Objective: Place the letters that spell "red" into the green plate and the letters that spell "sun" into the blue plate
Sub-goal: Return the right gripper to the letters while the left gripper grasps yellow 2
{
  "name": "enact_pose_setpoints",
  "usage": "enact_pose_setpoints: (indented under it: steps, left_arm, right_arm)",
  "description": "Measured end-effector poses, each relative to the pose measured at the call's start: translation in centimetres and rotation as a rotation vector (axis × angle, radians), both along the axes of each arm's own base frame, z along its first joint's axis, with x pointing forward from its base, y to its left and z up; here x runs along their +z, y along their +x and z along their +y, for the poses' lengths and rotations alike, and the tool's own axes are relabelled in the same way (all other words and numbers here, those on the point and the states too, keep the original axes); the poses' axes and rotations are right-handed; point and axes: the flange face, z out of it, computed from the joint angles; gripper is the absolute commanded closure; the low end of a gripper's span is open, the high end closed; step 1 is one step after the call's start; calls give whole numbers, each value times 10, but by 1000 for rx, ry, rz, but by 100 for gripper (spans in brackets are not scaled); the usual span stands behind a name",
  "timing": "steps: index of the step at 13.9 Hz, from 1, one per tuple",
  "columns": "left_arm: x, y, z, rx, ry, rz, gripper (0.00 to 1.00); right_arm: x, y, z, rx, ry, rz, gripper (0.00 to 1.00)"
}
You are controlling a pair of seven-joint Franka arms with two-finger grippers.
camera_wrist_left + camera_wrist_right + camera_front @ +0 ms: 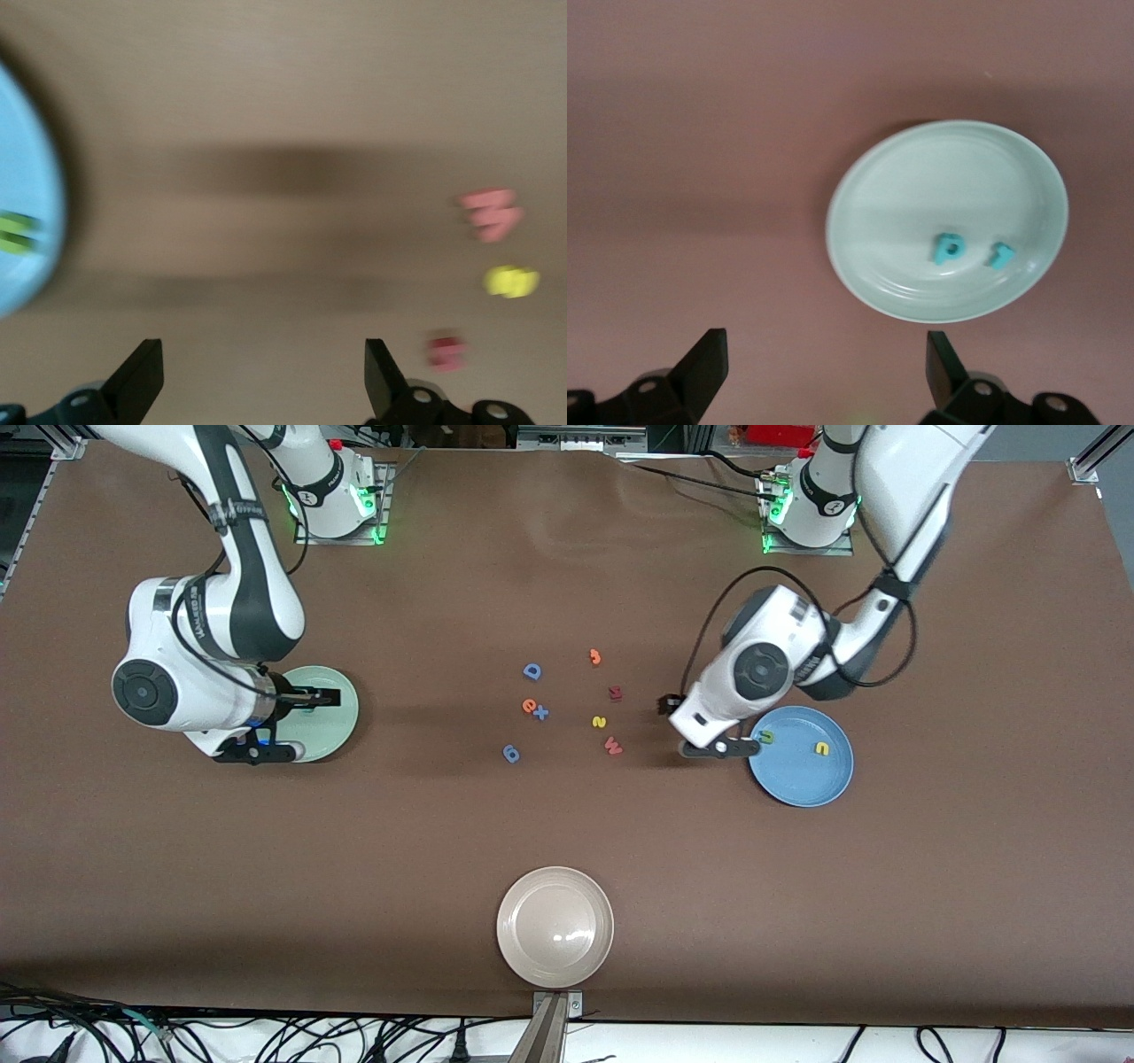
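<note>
The green plate [341, 722] [948, 150] holds a teal "d"/"p" shape [947, 249] and a teal "r" [1000, 255]. My right gripper [288, 726] [826, 372] hangs open and empty over that plate's edge. The blue plate [802, 779] [27, 177] holds an olive "u" shape [767, 737] [16, 232] and a yellow "n"/"u" shape [822, 749]. My left gripper [687, 728] [264, 372] is open and empty over the table beside the blue plate. The orange "e" [528, 706] and yellow "s" [599, 722] [511, 282] lie mid-table.
Among the loose letters are a blue "D" [532, 671], a blue plus [541, 713], a blue piece [511, 754], an orange hook [595, 657], a dark red piece [616, 693] and a red "w" [613, 746]. A beige-white plate [555, 926] sits nearest the front camera.
</note>
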Motion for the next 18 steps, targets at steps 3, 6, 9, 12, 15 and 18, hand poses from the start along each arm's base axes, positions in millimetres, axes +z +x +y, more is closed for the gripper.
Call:
enact_pose_setpoints:
  steps: [3, 6, 9, 12, 15, 18]
  left_arm:
    - [-2, -21, -65, 7, -12, -61, 2]
    - [-23, -31, -110, -30, 59, -143, 7]
    - [-53, -33, -122, -34, 60, -176, 8]
    - [-59, -26, -124, -19, 19, -197, 8]
    - [-64, -27, -124, -17, 18, -191, 10]
    - [-73, -32, -127, -23, 20, -178, 15]
  right_arm:
    - [9, -2, 40, 112, 39, -11, 1]
    - [11, -6, 78, 322, 116, -65, 1]
    - [18, -7, 115, 542, 193, -165, 2]
    - [9, -10, 138, 712, 238, -275, 3]
    - [-8, -24, 169, 786, 262, -401, 4]
    - [-19, -38, 192, 780, 307, -460, 2]
